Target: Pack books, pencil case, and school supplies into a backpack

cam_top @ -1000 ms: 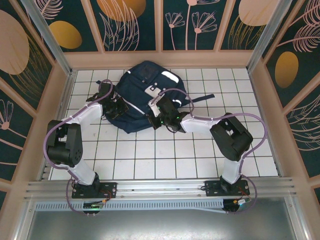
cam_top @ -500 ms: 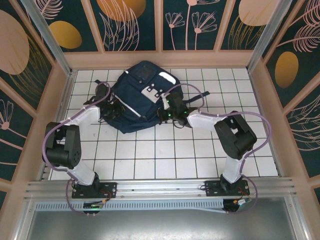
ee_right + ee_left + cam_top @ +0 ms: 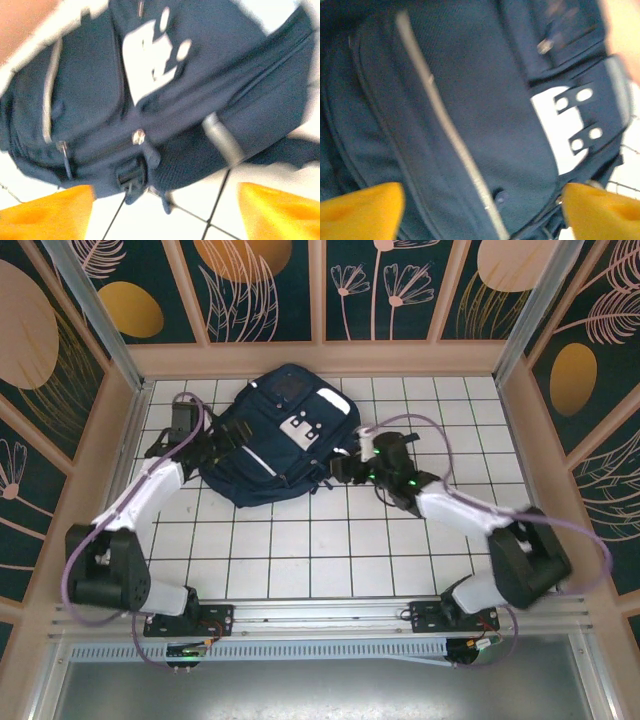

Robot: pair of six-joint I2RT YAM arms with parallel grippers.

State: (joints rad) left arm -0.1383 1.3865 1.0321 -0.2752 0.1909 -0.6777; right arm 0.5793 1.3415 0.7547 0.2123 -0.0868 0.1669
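Observation:
The navy blue backpack (image 3: 275,440) lies flat at the back of the tiled table, its white-grey patch (image 3: 300,427) facing up. My left gripper (image 3: 218,445) is at its left edge, open, with the fabric and pale stripe (image 3: 445,135) spanning the gap between its orange fingers (image 3: 360,207). My right gripper (image 3: 338,468) sits open at the backpack's right edge. Its fingers (image 3: 275,210) frame a zipper pull (image 3: 138,136), a buckle and bare tile. The books, pencil case, pen and packet are out of view.
Peach-framed walls (image 3: 320,358) close in the white tiled table (image 3: 300,550) on three sides. A metal rail (image 3: 320,615) with both arm bases runs along the near edge. Open tiles stretch in front of the backpack.
Both arms have drawn outward: the right gripper came off the backpack's top to its right edge, and the left wrist pulled back to the left. The backpack shifted slightly.

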